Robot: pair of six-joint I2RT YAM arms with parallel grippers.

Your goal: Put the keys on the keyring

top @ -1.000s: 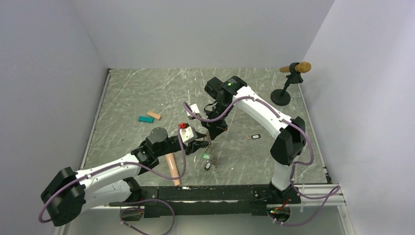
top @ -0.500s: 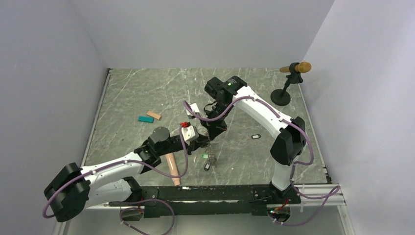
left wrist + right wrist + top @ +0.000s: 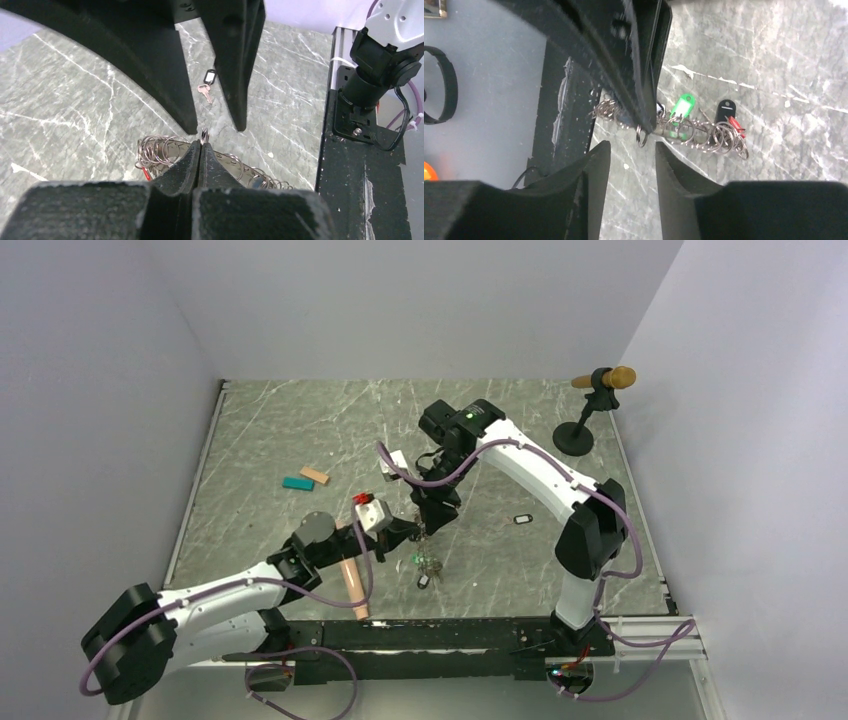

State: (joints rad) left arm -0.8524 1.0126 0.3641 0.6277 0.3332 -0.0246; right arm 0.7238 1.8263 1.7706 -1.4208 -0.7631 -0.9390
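A robot lab test cell. Plain pale walls (image 3: 420,300) box in a marble-patterned table (image 3: 290,430); two cabled robot arms (image 3: 540,468) are bolted to a black rail (image 3: 440,632), with a microphone (image 3: 604,379) on a stand in the corner

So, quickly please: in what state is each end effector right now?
Left end effector: closed, pinching one ring of the keyring.
Right end effector: open, holding nothing.
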